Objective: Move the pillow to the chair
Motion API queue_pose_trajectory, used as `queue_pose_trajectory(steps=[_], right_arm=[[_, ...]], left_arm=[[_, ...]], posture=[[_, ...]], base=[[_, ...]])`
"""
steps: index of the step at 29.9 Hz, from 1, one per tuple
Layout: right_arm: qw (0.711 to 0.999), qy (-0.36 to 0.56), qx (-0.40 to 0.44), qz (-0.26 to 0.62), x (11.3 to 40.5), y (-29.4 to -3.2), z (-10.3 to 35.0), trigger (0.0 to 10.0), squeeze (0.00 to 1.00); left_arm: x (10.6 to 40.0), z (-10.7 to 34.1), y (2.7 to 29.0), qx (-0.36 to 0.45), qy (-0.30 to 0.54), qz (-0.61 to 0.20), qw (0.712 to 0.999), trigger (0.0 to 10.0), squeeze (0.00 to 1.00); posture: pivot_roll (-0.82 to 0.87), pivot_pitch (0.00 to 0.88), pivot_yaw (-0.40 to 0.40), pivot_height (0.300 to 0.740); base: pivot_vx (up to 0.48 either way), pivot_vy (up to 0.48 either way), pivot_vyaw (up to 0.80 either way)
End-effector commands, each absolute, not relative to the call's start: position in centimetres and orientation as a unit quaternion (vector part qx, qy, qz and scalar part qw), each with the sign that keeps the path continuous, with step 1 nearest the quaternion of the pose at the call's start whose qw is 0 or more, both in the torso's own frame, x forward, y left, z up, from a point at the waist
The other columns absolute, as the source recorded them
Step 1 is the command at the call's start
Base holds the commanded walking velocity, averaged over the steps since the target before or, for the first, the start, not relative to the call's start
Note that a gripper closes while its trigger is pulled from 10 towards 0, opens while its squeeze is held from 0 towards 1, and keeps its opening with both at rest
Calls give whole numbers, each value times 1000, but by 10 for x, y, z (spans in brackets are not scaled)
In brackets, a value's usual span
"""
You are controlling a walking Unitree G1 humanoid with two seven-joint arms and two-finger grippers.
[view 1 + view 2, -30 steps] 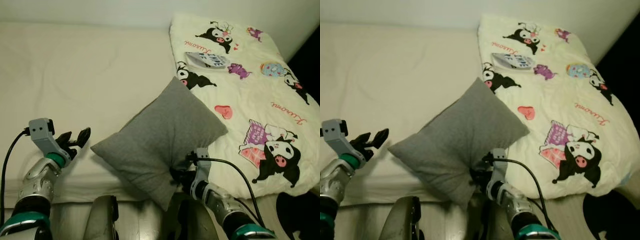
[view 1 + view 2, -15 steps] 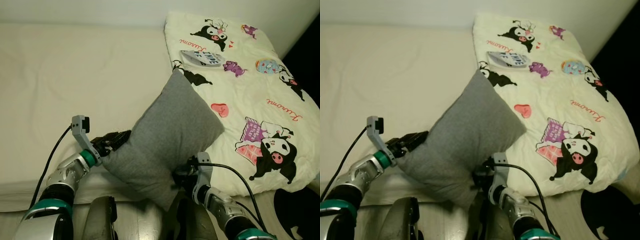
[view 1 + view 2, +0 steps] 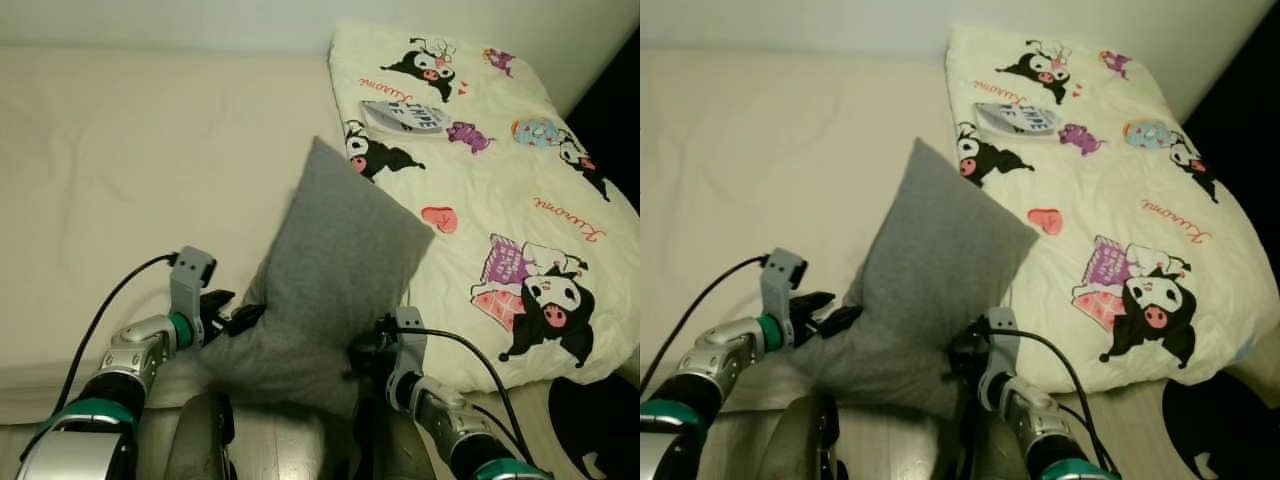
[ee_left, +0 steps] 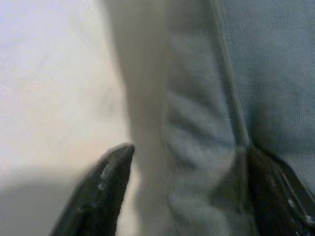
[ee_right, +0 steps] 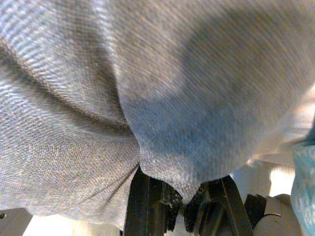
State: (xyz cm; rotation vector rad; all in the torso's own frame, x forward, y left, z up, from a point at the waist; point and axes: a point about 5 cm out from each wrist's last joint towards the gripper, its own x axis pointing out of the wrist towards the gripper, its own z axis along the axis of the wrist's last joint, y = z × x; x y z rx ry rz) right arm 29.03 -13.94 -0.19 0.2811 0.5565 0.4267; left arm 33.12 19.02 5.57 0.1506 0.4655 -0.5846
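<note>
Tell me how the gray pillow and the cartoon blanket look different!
The pillow is plain gray; the blanket is cream with black cartoon characters. The pillow is tilted up, pinched by the right gripper, the left gripper still open at its edge; the blanket lies spread flat. Both are soft things on the bed.

A cream bed (image 3: 150, 170) carries a grey pillow (image 3: 335, 260) and cartoon-print quilt (image 3: 500, 190).

The pillow (image 3: 335, 275) stands tilted between the left gripper (image 3: 232, 316) and right gripper (image 3: 364, 357), quilt (image 3: 500, 190) beyond the right one.
</note>
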Motion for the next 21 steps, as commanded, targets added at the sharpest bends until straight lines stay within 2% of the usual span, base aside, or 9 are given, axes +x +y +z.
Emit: queue_pose_trajectory(steps=[1, 4, 5, 9, 11, 16, 21], right_arm=[[934, 270, 138, 187, 290, -146, -3, 0, 0], [935, 269, 138, 187, 290, -146, -2, 0, 0], [935, 267, 141, 188, 291, -143, -2, 0, 0], [934, 263, 147, 191, 291, -140, -1, 0, 0], [933, 257, 148, 205, 292, -133, 1, 0, 0], [933, 255, 149, 207, 293, -132, 1, 0, 0], [930, 244, 160, 221, 294, -126, 5, 0, 0]], left_arm=[[312, 26, 194, 104, 287, -256, 917, 10000, 0], [312, 26, 196, 100, 282, -241, 923, 10000, 0], [315, 29, 196, 71, 258, -220, 938, 0, 0], [319, 36, 194, 18, 215, -199, 956, 0, 0], [322, 43, 182, -44, 160, -224, 960, 0, 0], [322, 44, 179, -55, 151, -221, 962, 0, 0], [325, 50, 171, -141, 106, -199, 964, 0, 0]], posture=[[62, 96, -59, 595], [62, 96, -59, 595], [67, 84, -58, 595], [67, 82, -59, 595], [65, 71, -58, 595], [65, 71, -58, 595], [65, 60, -62, 595]], base=[[0, 0, 0], [0, 0, 0], [0, 0, 0], [0, 0, 0], [0, 0, 0], [0, 0, 0], [0, 0, 0]])
